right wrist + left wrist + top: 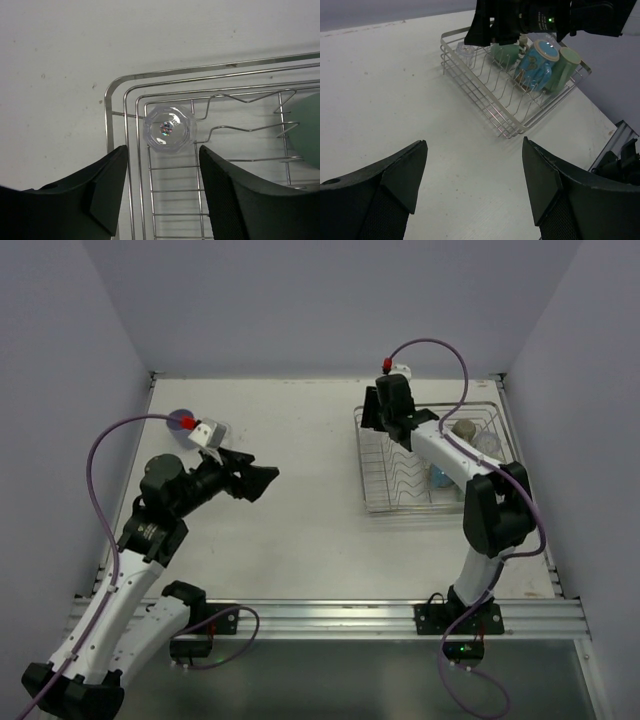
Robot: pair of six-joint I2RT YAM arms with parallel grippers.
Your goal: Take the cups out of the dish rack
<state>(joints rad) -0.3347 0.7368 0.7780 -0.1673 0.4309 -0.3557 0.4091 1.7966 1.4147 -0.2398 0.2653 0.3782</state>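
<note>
Found the small clear faceted glass cup [168,129] in the far left corner of the rectangular silver wire-grid dish rack [240,145], close against the corner wires and beside the zigzag dividers [245,97]. Appeared transparent and many-sided from above, with a bright glint at centre; could not tell mouth from base. Saw the right gripper [162,150] directly above, jaws parted somewhat wider than the cup, clasping nothing, fingertips short of the glass. Judged the step in hand to be the pickup of this cup. Required for a clean grasp: jaws centred on the cup, a straight descent clear of the rack rim and divider wire, closure on opposite facets, then a vertical lift. Expected smooth glass to slip under a light or off-centre grip. Noted further right in the rack a blue patterned mug [536,66] and a pale green cup [563,67]. Saw the left gripper [474,150] over the white table [395,85] left of the rack, jaws wide apart and empty.
</note>
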